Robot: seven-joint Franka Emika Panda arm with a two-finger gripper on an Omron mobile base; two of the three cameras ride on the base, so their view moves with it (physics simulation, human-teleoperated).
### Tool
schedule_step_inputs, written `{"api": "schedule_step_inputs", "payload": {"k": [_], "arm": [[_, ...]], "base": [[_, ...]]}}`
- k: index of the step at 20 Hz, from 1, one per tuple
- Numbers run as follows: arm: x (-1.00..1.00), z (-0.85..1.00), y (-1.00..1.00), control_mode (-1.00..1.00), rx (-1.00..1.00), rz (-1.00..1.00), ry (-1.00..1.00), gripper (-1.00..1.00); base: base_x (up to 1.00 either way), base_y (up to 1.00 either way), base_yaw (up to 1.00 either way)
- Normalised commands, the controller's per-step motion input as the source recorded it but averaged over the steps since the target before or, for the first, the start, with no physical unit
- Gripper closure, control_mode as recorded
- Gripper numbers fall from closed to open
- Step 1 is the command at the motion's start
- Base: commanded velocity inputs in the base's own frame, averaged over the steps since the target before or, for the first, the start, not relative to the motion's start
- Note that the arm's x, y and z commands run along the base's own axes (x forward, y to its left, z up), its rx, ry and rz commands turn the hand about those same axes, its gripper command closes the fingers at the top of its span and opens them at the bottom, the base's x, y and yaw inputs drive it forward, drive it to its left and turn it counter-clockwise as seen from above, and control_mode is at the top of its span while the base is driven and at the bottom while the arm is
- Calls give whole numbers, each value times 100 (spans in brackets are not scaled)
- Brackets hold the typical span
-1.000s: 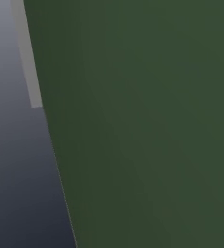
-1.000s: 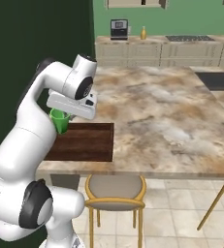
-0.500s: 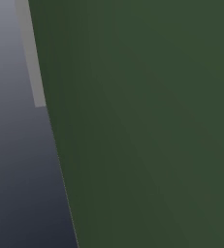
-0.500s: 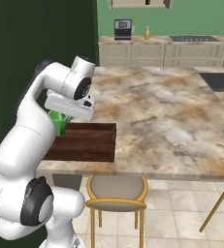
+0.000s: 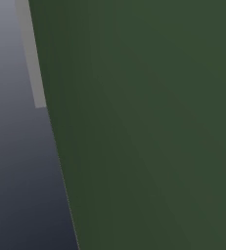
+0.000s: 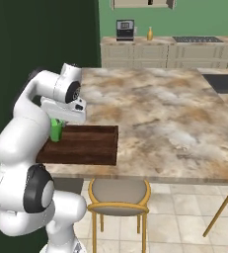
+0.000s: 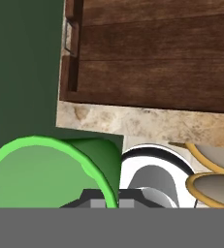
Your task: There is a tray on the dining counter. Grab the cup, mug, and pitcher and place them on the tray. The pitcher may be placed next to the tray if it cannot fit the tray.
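My fingers (image 7: 106, 199) are clamping the rim of the bright green, handleless cup (image 7: 48, 172), holding it at the near-left edge of the dark wooden tray (image 6: 86, 146) on the marbled tabletop (image 6: 170, 123). A yellow-framed stool (image 6: 119, 195) is sitting just below.

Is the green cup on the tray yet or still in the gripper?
In the gripper, shut on the cup rim. In the hand view the cup hangs off the tray, beyond the counter edge.

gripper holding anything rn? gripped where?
Yes: the gripper is shut on the green cup, pinching its rim wall, one finger inside and one outside. The cup hangs beside the tray.
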Motion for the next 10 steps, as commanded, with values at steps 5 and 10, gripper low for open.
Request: {"api": "schedule_step_inputs", "payload": {"k": [5,10], "arm": [[26,-22,23,-100,-6,0,0,100],[19,-33,16,-100,-1,0,0,100]], "base": [[0,0,0],[0,0,0]]}}
